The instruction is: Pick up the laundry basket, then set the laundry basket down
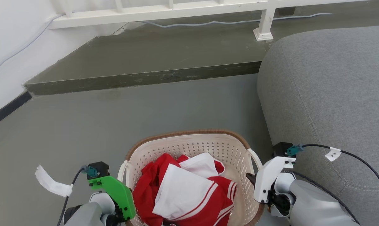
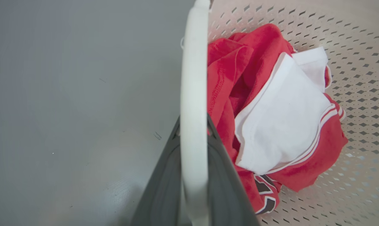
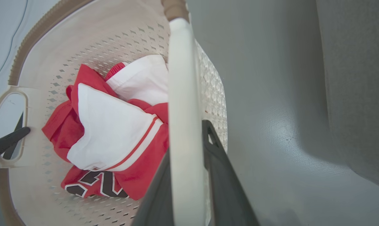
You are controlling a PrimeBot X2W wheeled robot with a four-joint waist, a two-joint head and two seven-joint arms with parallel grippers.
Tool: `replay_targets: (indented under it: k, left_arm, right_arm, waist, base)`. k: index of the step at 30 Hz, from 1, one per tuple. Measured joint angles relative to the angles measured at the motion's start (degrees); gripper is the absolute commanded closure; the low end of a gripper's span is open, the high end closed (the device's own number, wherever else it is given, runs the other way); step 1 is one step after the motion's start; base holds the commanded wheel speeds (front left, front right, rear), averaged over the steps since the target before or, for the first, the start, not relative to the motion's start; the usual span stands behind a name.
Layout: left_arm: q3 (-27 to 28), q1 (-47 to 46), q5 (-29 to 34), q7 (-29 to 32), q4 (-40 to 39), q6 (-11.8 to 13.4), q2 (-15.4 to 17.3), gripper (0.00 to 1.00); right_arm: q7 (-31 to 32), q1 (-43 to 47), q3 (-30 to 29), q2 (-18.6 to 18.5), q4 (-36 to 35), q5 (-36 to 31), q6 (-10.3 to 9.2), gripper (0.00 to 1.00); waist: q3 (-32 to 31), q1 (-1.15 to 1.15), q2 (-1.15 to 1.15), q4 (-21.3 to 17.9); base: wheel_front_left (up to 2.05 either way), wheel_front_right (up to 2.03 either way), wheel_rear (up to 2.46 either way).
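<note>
Evidently the left claw (image 2: 194, 125) and right claw (image 3: 186, 138) each pinch shut on one handle (image 2: 194, 62), so the basket (image 1: 192, 144) can lift level.

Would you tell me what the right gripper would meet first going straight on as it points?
Clamped on the laundry basket's white handle, the right gripper would probably meet its cream side wall first.

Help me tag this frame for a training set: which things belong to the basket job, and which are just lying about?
Job:
laundry basket; left gripper and right gripper, jaws shut on its white handles.

Lying about:
red-and-white clothes in the basket; grey sofa; white railing; cable on the raised floor.
</note>
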Motion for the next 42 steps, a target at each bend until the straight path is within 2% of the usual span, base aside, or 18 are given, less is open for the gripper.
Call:
replay_targets:
  k: [27, 42]
  left_arm:
    - [-0.7, -0.2, -0.6, -0.2, -0.2, 0.1, 0.1, 1.0]
    - [-0.8, -4.8, -0.4, -2.4, -1.3, 0.8, 0.5, 1.0]
  right_arm:
    - [-0.1, -0.7, 1.7, -0.2, 0.1, 1.5, -0.01, 1.0]
    - [-2.3, -5.4, 1.8, -0.4, -0.3, 1.5, -0.01, 1.0]
  waist:
    - [1.2, 0.0, 0.0, -0.5]
    - [6.9, 0.0, 0.0, -0.7]
  base:
    - [0.0, 0.0, 0.0]
    - [0.0, 0.0, 0.0]
